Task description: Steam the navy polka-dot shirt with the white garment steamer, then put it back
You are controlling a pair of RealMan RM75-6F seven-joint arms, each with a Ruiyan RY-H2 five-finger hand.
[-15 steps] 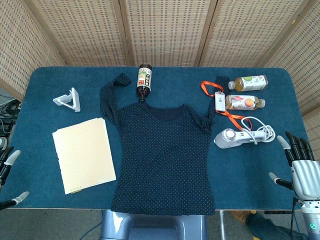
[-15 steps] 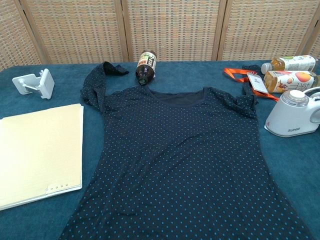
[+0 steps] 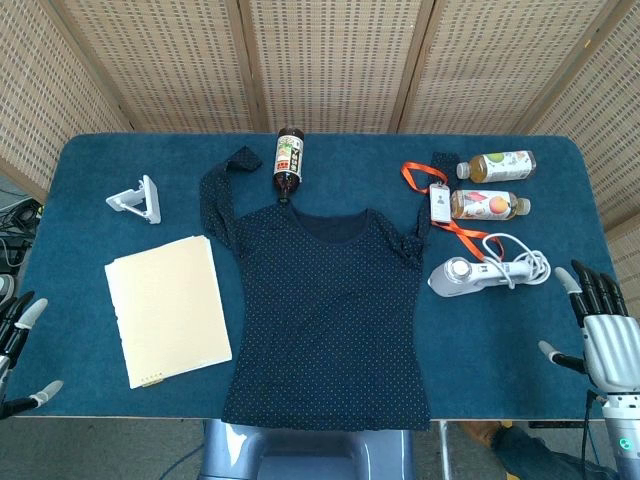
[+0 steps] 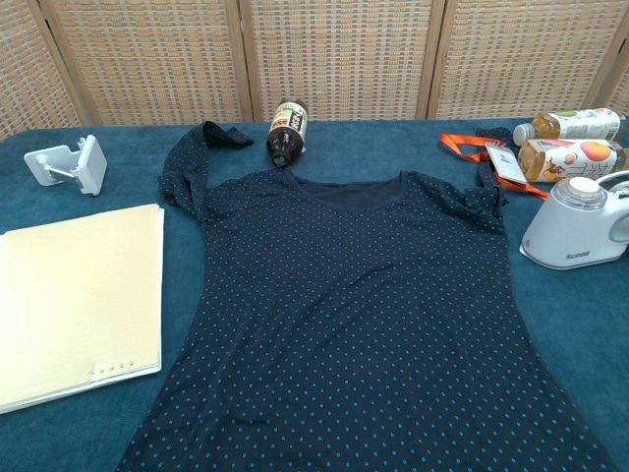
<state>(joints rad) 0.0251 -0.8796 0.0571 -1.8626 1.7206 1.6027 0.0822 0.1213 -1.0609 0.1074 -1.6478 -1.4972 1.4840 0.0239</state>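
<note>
White handheld garment steamer (image 3: 468,275) lies forward-left of right hand (image 3: 603,335), long axis across table; fingers spread, empty; left hand (image 3: 18,350) far.

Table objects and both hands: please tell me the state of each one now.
Navy polka-dot shirt: spread flat, hem over the table edge.
White garment steamer: lying untouched, cord coiled beside it.
Dark bottle: lying on its side.
Two juice bottles: lying on their sides.
Left hand: empty, fingers apart.
Right hand: empty, fingers apart.
</note>
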